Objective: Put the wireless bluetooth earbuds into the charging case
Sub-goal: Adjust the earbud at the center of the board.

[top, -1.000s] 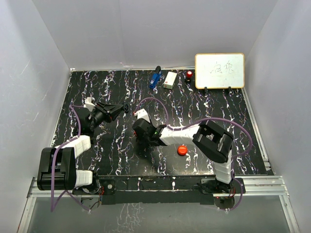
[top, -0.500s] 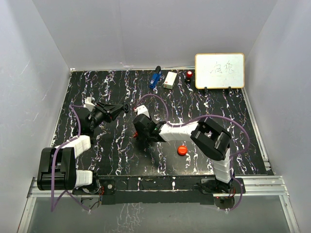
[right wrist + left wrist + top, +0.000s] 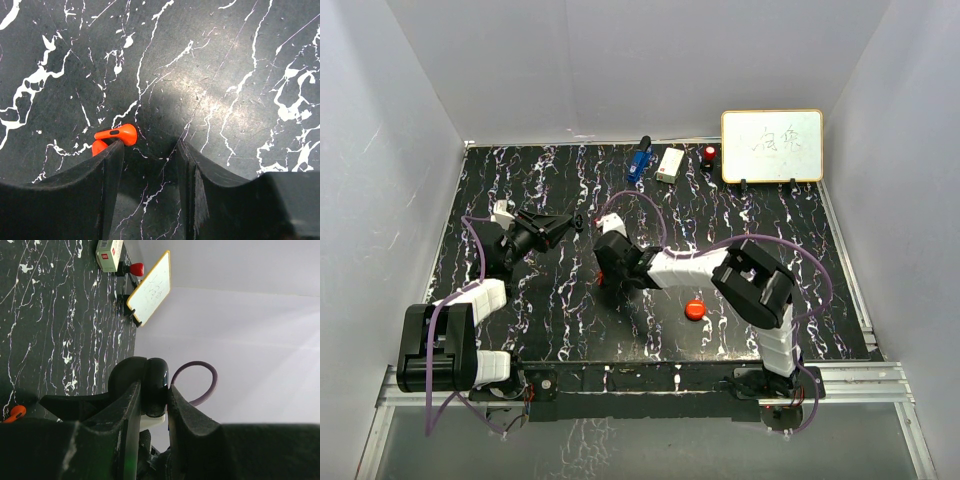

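Plainly, wrist view, orange earbud [image 3: 116,135] (beside right gripper [image 3: 150,150])

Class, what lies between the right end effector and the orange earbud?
Nothing. In the right wrist view the orange earbud sits right at one fingertip of the open right end effector, just outside its gap.

Marbled table [image 3: 520,180]: earbud [image 3: 117,134], red puck [image 3: 695,309]

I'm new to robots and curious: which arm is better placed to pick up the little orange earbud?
Right. The right tool stands open with the orange earbud beside one fingertip. The left tool is shut on a black round piece.
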Controlling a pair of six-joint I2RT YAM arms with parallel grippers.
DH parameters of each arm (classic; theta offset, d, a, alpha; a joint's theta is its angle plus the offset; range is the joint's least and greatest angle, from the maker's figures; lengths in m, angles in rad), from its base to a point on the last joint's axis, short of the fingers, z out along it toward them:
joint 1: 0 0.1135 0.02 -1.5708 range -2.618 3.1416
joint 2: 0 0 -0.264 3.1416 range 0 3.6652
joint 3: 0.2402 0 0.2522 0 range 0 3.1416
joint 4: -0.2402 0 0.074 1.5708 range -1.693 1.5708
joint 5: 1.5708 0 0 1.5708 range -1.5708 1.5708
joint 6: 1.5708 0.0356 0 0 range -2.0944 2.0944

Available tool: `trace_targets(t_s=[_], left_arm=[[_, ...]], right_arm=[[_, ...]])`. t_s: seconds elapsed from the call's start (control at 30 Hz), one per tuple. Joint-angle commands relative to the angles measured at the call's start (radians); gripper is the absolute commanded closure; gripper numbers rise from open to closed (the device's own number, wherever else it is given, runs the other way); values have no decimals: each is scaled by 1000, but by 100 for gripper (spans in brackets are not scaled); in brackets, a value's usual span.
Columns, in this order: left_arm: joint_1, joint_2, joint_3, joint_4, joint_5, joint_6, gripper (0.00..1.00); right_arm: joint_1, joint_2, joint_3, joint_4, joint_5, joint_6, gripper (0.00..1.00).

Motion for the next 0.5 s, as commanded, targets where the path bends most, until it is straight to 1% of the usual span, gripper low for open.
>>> trace_targets(t_s=[0.0,0.17,0.3,0.37,0.47], left_arm=[[8,-16,-5,23,20,-11,100],[10,-14,-7,25,19,-10,100],[11,-10,-7,27,18,-12,100],[10,-8,-9,31,17,-14,100],[10,-11,-11,34,19,-15,100]], right_arm=[[-7,-82,3,17,-1,-4,56],[-6,-126,-14,-21,-24,45,56],[-6,-164,-34,-21,-90,89,56],[-4,-162,-29,-31,-125,105,56],[12,-142,-19,-51,-128,113,56]])
